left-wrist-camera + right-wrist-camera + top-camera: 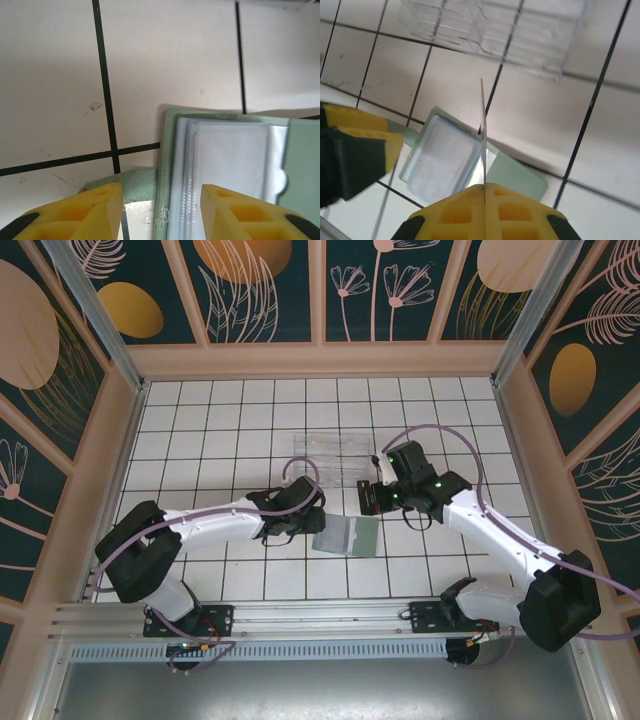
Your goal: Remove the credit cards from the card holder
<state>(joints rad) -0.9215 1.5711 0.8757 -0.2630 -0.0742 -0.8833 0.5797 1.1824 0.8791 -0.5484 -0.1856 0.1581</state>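
Pinch firmly with right gripper (484,192), shut on the black card (483,135), upright above the open card holder (346,536) on the tiles. Hover with left gripper (161,200), jaws apart astride the holder's edge. Lift straight, untwisted, probably toward the clear tray (335,452).

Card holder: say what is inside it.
The card holder lies open, showing a clear pocket over something pale. Whether that is a card, and what the green flap hides, cannot be seen.
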